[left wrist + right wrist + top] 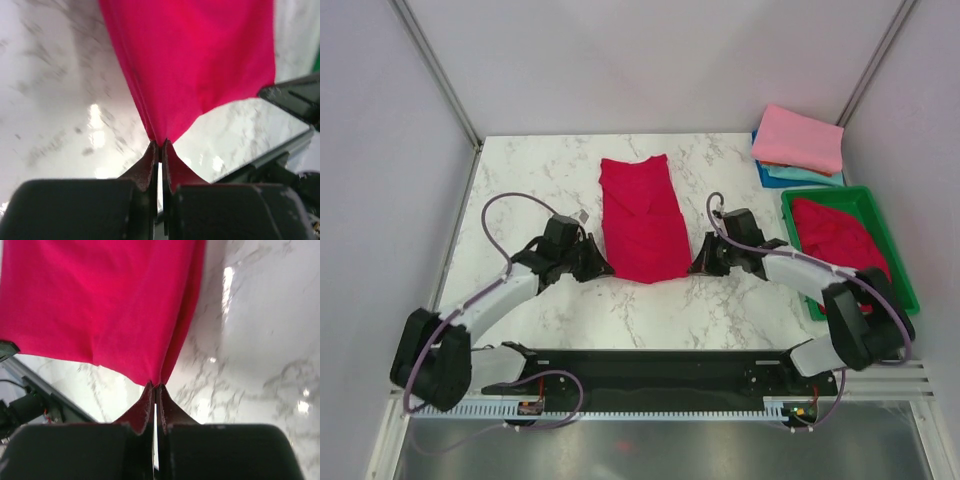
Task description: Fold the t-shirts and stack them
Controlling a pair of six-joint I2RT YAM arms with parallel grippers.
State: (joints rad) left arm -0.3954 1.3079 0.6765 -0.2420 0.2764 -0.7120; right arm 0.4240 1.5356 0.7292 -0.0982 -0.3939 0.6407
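A crimson-red t-shirt (642, 218), folded into a long strip, lies on the marble table. My left gripper (603, 268) is shut on its near left corner, seen in the left wrist view (161, 142) with the red cloth (200, 60) stretching away. My right gripper (697, 265) is shut on its near right corner, seen in the right wrist view (155, 386) with the cloth (100, 300) above. Another red t-shirt (838, 238) lies in the green tray. Folded pink (800, 138), teal (810, 176) and blue (767, 176) t-shirts are stacked at the back right.
The green plastic tray (898, 262) stands at the right edge. A small pale part of my left gripper shows left of the shirt. Grey walls and metal posts enclose the table (530, 170). The arms' black base rail (650, 370) runs along the near edge.
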